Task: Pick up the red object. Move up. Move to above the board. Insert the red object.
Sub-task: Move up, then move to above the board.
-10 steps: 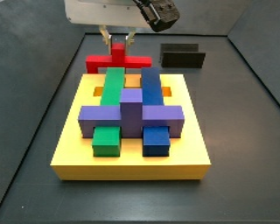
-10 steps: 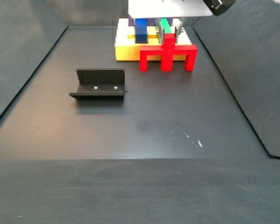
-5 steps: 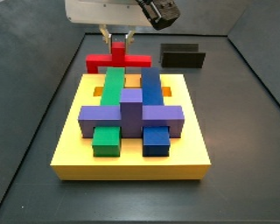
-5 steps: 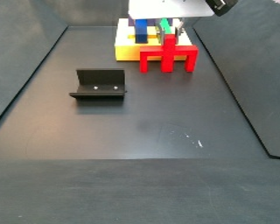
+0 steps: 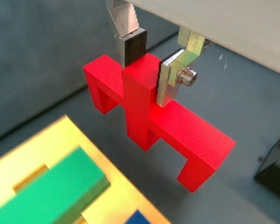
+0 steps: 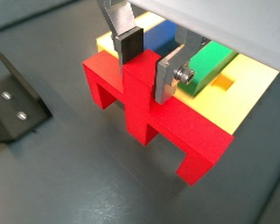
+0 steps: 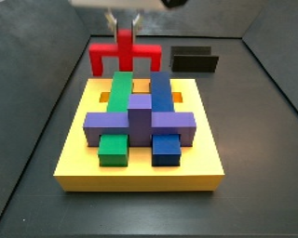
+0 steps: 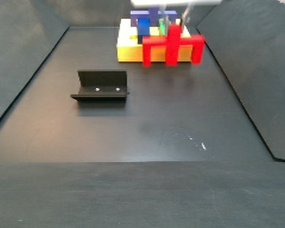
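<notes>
The red object (image 7: 124, 54), a bright red cross-shaped piece, hangs above the floor just behind the board, legs pointing down; it also shows in a side view (image 8: 173, 49). My gripper (image 5: 152, 66) is shut on its upright stem, as both wrist views show (image 6: 146, 66). In the side views the fingers (image 7: 124, 20) and the underside of the gripper's pale body show at the upper edge. The board (image 7: 139, 163) is a thick yellow slab with orange slots, bearing green, blue and purple blocks; it also shows in a side view (image 8: 129, 52) and in both wrist views (image 5: 38, 166) (image 6: 255, 80).
The fixture (image 7: 194, 59), a dark L-shaped bracket, stands on the floor beside the board's far right corner; it also shows in a side view (image 8: 100, 86) and a wrist view (image 6: 14, 101). Dark walls enclose the floor.
My gripper has risen with the red object, which has left the floor and now hangs higher behind the board. The board and fixture have not moved.
</notes>
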You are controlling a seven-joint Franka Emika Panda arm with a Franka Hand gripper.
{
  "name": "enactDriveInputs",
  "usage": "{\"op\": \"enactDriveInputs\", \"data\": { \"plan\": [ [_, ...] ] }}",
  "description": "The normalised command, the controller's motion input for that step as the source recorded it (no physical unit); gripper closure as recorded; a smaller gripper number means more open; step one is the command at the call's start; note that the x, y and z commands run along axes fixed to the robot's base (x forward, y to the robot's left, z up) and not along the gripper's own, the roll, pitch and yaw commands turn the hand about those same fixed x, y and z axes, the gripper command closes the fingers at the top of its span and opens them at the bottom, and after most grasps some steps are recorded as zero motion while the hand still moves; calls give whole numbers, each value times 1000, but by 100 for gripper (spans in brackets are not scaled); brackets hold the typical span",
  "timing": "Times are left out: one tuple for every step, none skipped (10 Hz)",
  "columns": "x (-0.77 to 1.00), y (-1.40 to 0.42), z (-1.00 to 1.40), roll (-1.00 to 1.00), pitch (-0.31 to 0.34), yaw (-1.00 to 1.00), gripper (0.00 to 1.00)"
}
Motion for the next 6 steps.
{"op": "enactDriveInputs", "data": {
  "plan": [
    [20, 6, 225, -43, 8, -3, 100],
    [0, 0, 1400, 0, 0, 0, 100],
    [-23, 1, 1400, 1, 26, -2, 100],
    [-47, -4, 1400, -25, 15, -4, 100],
    [-11, -1, 1400, -35, 13, -6, 100],
    [49, -3, 887, -37, 74, -8, 100]
  ]
}}
